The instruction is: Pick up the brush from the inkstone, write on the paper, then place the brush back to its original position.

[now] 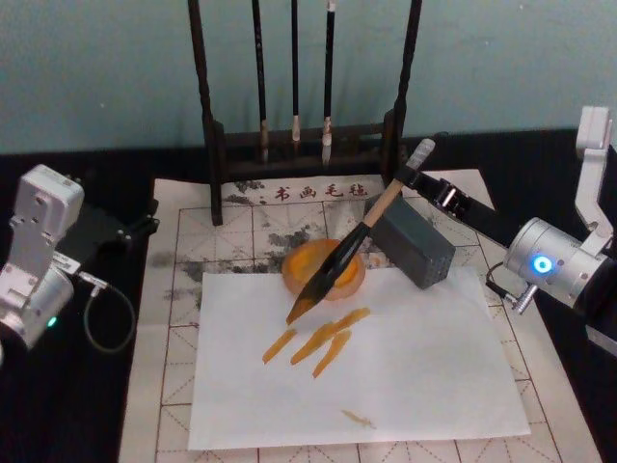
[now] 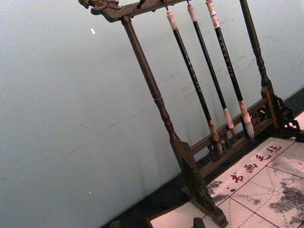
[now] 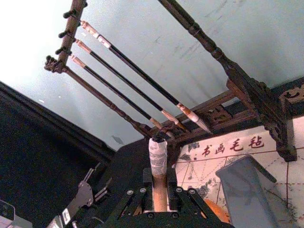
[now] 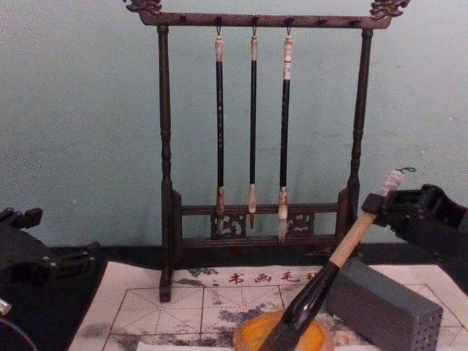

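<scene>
One arm is busy: the right one. The right gripper (image 1: 409,180) is up over the far right part of the paper (image 1: 174,328). Its two fingers pinch the brush (image 1: 352,246) tight, nr the white top end of the handle. From the right wrist you can see the pale handle held betw. the fingers, w/ the white cap poking out past them.

The brush leans. Its top end is high & to the right. Its hairy end is low & to the left. The dark hairs lie across the inkstone (image 1: 304,262), & the tip sticks out past the rim, over a plain white sheet (image 1: 386,376). Can't tell if the tip touches the sheet.

The inkstone is orange & sits at the far edge of the white sheet. The sheet lies on the middle of the paper, w/ red grid lines showing round it. 4 orange strokes (image 1: 323,340) are on the sheet: 3 close together nr the brush tip, & 1 small one closer to the robot.

A grey block (image 1: 415,241) sits just right of the inkstone, below the handle.

At the far side of the paper stands a dark wood rack (image 1: 207,116) w/ 3 thin brushes (image 1: 294,58) hanging tips down. A row of red characters runs along the paper by the rack's foot.

The left gripper (image 1: 143,226) is parked off the left side of the paper, over the black table (image 1: 87,405), well apart from the brush.
</scene>
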You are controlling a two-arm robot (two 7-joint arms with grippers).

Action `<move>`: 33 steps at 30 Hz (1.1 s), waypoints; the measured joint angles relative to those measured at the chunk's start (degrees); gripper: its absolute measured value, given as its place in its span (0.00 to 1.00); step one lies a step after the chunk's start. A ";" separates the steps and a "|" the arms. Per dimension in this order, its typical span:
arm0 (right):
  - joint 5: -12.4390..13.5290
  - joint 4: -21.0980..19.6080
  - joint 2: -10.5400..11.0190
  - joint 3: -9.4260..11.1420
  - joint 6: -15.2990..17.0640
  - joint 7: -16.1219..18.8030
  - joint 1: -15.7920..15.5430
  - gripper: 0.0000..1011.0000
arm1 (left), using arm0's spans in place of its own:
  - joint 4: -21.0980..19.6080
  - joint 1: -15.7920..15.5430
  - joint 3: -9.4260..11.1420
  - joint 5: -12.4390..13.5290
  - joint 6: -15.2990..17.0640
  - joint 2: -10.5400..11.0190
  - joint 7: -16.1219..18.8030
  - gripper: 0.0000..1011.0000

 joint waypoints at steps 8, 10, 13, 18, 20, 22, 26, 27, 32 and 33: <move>0.47 0.04 -0.13 -0.19 -0.60 -1.17 0.12 0.20 | 0.00 0.00 0.00 0.00 0.00 0.00 0.00 0.99; 0.67 -0.03 -0.20 -0.16 -0.80 -1.76 0.09 0.20 | 0.00 0.00 0.00 0.00 0.00 0.00 0.00 0.99; 1.13 -0.16 -0.37 0.02 -1.10 -2.80 -0.01 0.20 | 0.00 0.00 0.00 0.00 0.00 0.00 0.00 0.99; 1.86 -0.26 -0.75 0.42 -1.70 -4.16 -0.10 0.20 | 0.00 0.00 0.00 0.00 0.00 0.00 0.00 0.99; 2.34 -0.28 -0.97 0.70 -2.06 -4.83 -0.17 0.20 | 0.00 0.00 0.00 0.00 0.00 0.00 0.00 0.99; 2.75 -0.28 -1.23 0.98 -2.45 -5.48 -0.20 0.20 | 0.00 0.00 0.00 0.00 0.00 0.00 0.00 0.99; 3.20 -0.12 -1.78 1.46 -3.51 -6.78 -0.25 0.20 | 0.00 0.00 0.00 0.00 0.00 0.00 0.00 0.99; 3.22 -0.06 -1.88 1.51 -3.74 -7.05 -0.25 0.20 | 0.00 0.00 0.00 0.00 0.00 0.00 0.00 0.99; 3.08 0.53 -2.76 2.05 -5.61 -8.78 -0.31 0.20 | 0.00 0.00 0.00 0.00 0.00 0.00 0.00 0.99; 3.02 0.58 -2.91 2.17 -5.87 -8.99 -0.36 0.20 | 0.00 0.00 0.00 0.00 0.00 0.00 0.00 0.99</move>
